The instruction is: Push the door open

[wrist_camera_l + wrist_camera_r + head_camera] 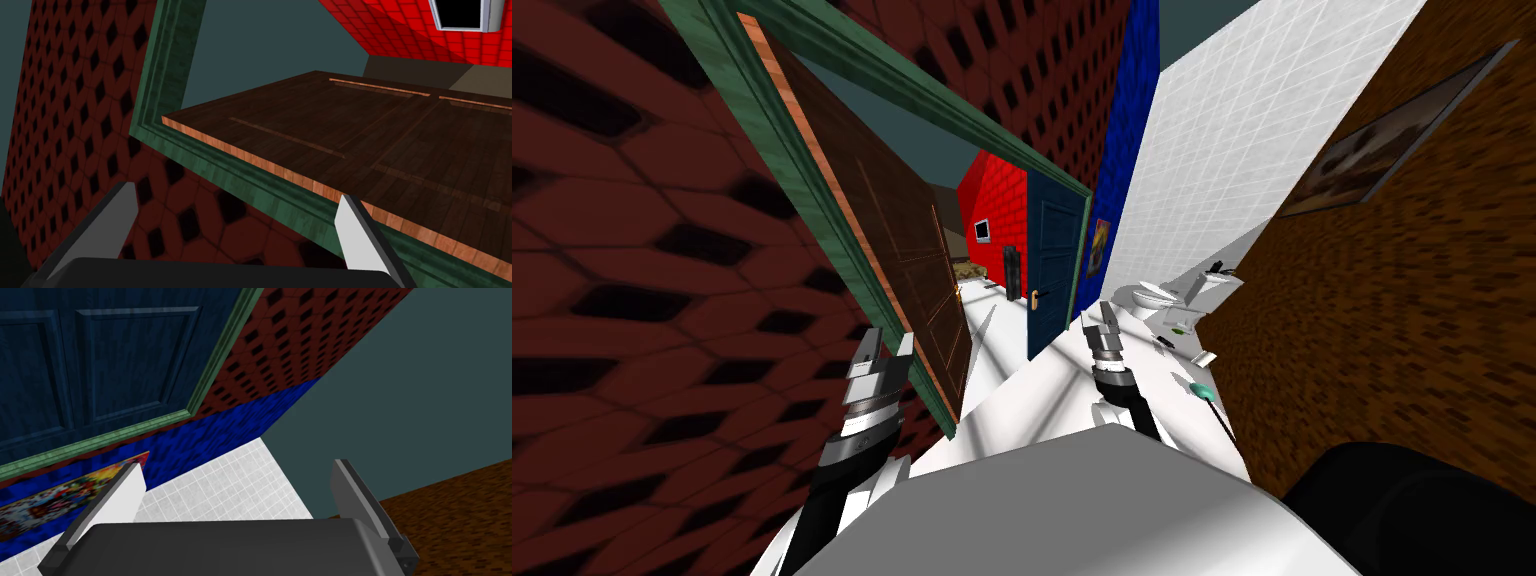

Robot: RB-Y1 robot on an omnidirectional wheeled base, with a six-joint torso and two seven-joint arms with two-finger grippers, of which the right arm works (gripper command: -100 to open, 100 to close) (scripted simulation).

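Observation:
The dark brown panelled door (912, 250) stands swung away from me inside a green frame (812, 200), leaving the doorway wide. My left gripper (889, 340) is open and hovers just before the frame, close to the door's orange-brown edge. Seen along that hand, the door (375, 135) and the frame (165, 75) lie right beyond my left gripper (235, 210), with nothing between the fingers and no contact visible. Out to the right of the doorway my right gripper (1099, 318) is held up over the pale floor, and my right gripper (240, 483) is open and empty.
Through the doorway a pale floor runs to a red wall (997, 195). A dark blue door (1052, 265) with a handle stands to the right of the opening. A toilet (1152, 297), a sink (1217, 278) and a brush (1202, 390) lie along the right side.

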